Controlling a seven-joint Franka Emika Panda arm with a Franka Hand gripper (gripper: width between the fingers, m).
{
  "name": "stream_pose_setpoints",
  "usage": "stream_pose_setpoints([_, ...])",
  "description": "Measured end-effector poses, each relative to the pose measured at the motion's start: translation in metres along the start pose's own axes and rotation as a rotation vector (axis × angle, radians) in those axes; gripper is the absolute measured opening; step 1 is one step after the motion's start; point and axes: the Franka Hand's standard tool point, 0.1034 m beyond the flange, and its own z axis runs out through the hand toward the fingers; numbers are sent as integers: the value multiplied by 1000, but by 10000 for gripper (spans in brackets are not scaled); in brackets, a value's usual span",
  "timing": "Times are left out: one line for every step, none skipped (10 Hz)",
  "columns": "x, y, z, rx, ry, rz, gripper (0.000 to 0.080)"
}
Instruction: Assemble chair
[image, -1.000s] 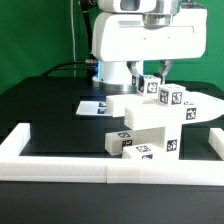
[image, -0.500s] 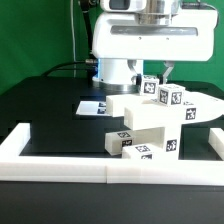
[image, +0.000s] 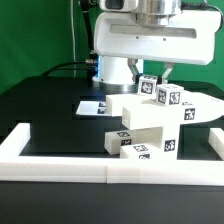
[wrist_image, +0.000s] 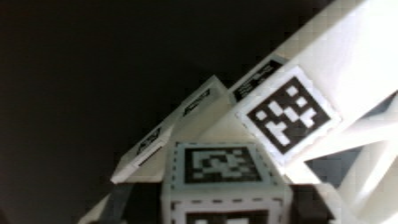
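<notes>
**Right now: chair parts stacked at the table's near edge, fingers in view**

Right against the low white border wall (image: 60, 152) that runs along the near edge of the black table (image: 45, 110), toward the exterior view's right, sits the chair (image: 150, 118) as a pile of chunky white blocks. A large slab lies at the bottom with tags on its front face; a longer block rests across it at a tilt, and two small tagged cubes (image: 160, 92) perch on top, side by side. A thin rounded white piece (image: 205, 108) reaches from the pile toward the table's edge at the exterior view's right.

Farther back, near the middle of the table, the marker board (image: 95, 104) lies flat, apart from the pile.

Behind the stack stands the robot's big white body (image: 145, 40). The gripper (image: 158, 68) is down around the rear one of the two cubes; its two metal fingers show under the white housing. The fingers are spread partly open, with the rear cube between them.

Close in, the wrist view shows tagged white blocks (wrist_image: 222, 165) in the right and lower part of the frame, one long white bar (wrist_image: 302, 100) slanting across, its tag sharp and black against a dark background.
</notes>
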Motion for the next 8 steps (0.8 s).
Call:
stream_pose_setpoints([0,0,0,0,0,76,287])
stream_pose_setpoints([0,-1,0,0,0,109,287])
stream_pose_setpoints([0,-1,0,0,0,117,297])
stream_pose_setpoints([0,0,0,-1,0,95,297])
stream_pose_setpoints([-1,0,1,-2,-1,60,473])
stream_pose_setpoints([-2,-1,1,-3,-1,56,608])
stream_pose_setpoints([-2,-2,1,-3,-1,41,637])
stream_pose_setpoints([-2,-2,0,-3,1,-87,637])
